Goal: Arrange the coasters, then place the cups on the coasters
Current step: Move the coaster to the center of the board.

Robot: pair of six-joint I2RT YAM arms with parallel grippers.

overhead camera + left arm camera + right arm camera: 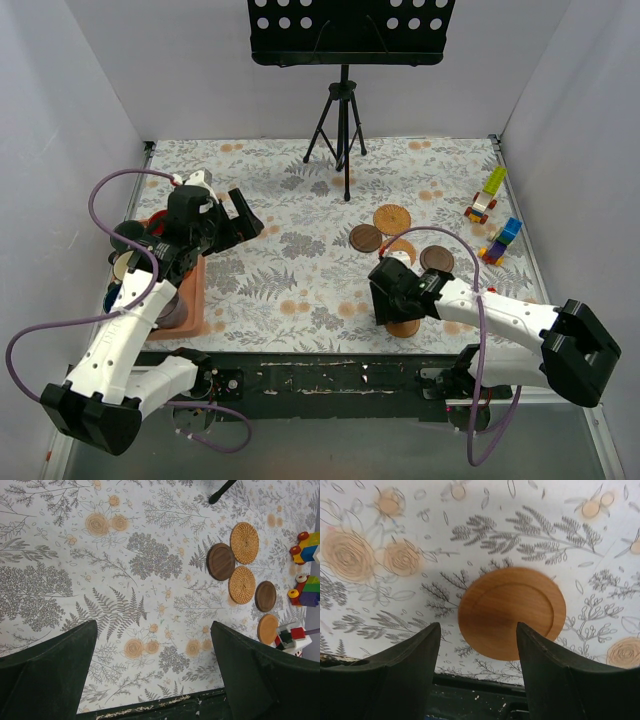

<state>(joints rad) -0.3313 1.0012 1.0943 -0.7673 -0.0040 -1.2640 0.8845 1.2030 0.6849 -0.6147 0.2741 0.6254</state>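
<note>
so, coaster-sorting stage, no cups placed yet

ok so the right gripper (477, 625) hangs low over an orange-brown wood coaster (511, 613) lying flat on the flowery cloth (280, 270) near the front edge. its fingers are spread apart with nothing pinched, and one finger sits over the disc's rim. four more coasters, two rattan (392, 218) and two dark brown (366, 238), sit in a loose cluster further back, apart from this one. the left gripper (152, 625) is gaping wide and empty, up over the left side. the cups (170, 305) are mostly hidden under that arm, by the pink tray (195, 300).

my guess: we're mid coaster arranging. a disc that flat is awkward, so the next move probably means dropping straight down and catching its edges cleanly, or backing off if that's its spot.
</note>
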